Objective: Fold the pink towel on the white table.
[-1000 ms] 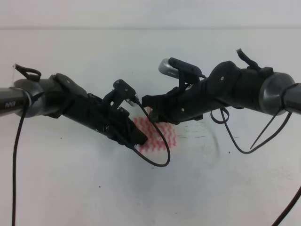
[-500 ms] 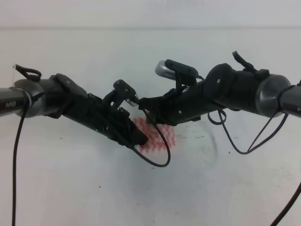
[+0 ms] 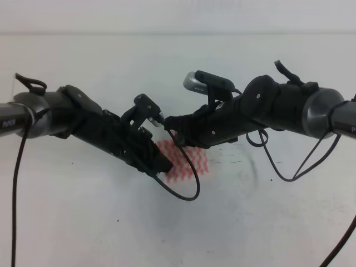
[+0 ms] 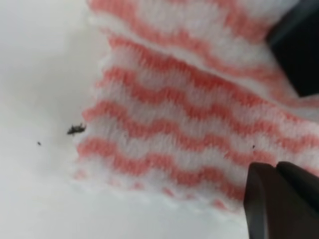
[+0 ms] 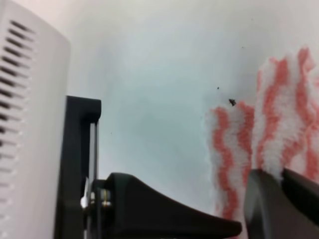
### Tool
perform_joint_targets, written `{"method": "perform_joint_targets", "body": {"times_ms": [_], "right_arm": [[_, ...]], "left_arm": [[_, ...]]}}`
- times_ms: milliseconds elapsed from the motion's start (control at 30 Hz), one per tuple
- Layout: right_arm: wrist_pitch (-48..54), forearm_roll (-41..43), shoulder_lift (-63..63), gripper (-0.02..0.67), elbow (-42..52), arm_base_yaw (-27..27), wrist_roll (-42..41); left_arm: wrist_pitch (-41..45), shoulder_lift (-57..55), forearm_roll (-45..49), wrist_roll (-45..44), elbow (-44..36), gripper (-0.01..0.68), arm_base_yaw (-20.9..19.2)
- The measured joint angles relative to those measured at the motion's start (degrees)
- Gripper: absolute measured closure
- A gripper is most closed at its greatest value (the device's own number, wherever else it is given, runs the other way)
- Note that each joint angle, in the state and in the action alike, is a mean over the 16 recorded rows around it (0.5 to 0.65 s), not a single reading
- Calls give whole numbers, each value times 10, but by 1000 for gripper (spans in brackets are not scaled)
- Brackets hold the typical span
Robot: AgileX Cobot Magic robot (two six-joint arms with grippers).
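The pink towel (image 3: 192, 161), white with pink zigzag stripes, lies small and bunched at the middle of the white table (image 3: 83, 222). My left gripper (image 3: 166, 166) is down at the towel's left edge. My right gripper (image 3: 171, 125) sits just above it, partly hidden behind the left arm. In the left wrist view the towel (image 4: 174, 124) shows a folded upper layer, and the left gripper (image 4: 277, 174) is shut at its lower right part. In the right wrist view a raised flap of towel (image 5: 279, 114) runs into the shut right gripper (image 5: 282, 179).
A black cable loop (image 3: 186, 189) hangs from the left arm across the towel's lower edge. Another cable (image 3: 278, 167) droops under the right arm. The left arm's white camera housing (image 5: 30, 124) fills the left of the right wrist view. A dark speck (image 4: 76, 129) lies beside the towel.
The right arm shifted left toward the left gripper about a second ago and has held since. The left arm rose very slightly. The towel's outline looks the same.
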State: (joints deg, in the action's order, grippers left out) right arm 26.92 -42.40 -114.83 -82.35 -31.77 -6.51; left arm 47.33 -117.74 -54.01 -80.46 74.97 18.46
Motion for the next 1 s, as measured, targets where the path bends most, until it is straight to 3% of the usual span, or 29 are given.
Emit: {"method": "perform_joint_targets", "body": {"times_ms": [1000], "right_arm": [[1,3,-4,664,0,0,1]], "left_arm": [[0,5,17,5,-1,677,-1]]}}
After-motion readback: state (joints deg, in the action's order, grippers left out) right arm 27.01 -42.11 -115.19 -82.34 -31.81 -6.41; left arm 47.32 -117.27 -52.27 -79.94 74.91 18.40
